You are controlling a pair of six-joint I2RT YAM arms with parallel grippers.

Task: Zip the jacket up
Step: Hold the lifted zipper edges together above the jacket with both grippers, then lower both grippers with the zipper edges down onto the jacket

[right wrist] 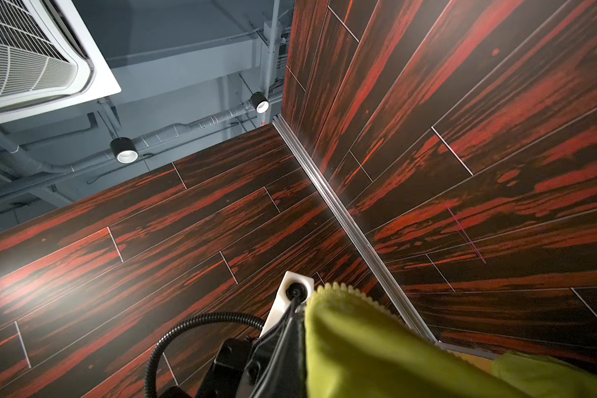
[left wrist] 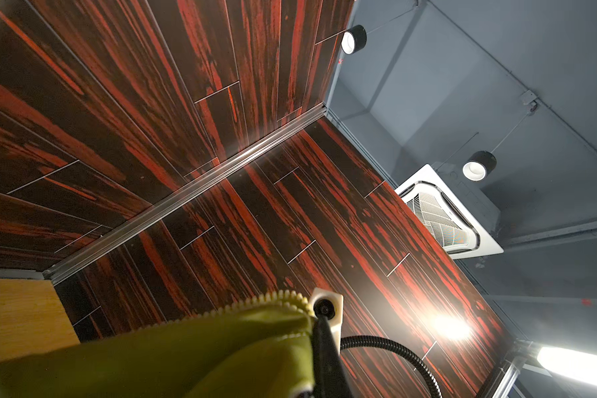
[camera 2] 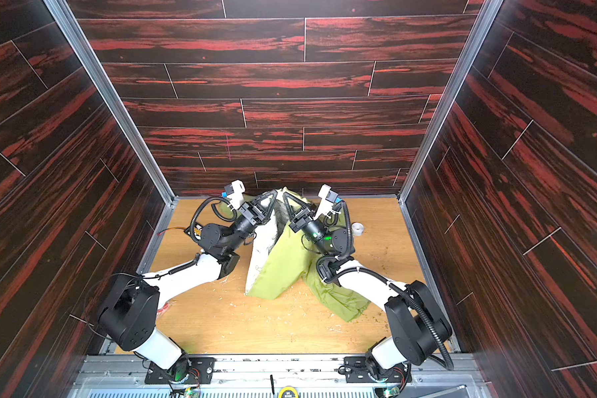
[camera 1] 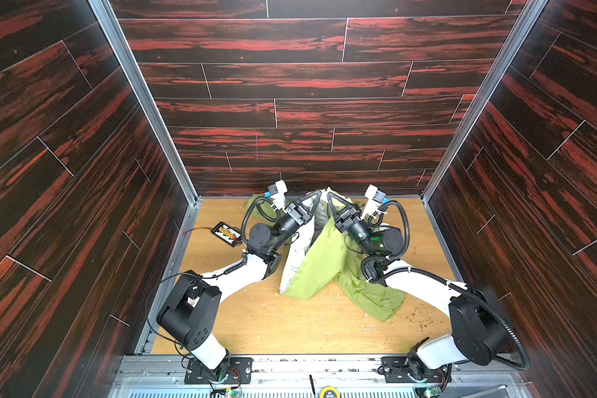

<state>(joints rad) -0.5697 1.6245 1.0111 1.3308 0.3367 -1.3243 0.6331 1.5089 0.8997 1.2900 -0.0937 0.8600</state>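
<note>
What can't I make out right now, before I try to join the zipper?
- Zipper slider: seen in no view. In both top views the shut jaws of the left gripper and right gripper, plus the bunched jacket, cover the held edges.
- Zipper teeth: each wrist view shows only a short stretch; cloth folds hide the rest.
- Label on the dark pack: too small to read in a top view.

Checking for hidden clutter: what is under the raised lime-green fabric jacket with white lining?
The light wooden tabletop shows around the jacket, whose hem and one trailing part rest on it. The patch beneath the draped fabric is covered; anything there cannot be seen.
</note>
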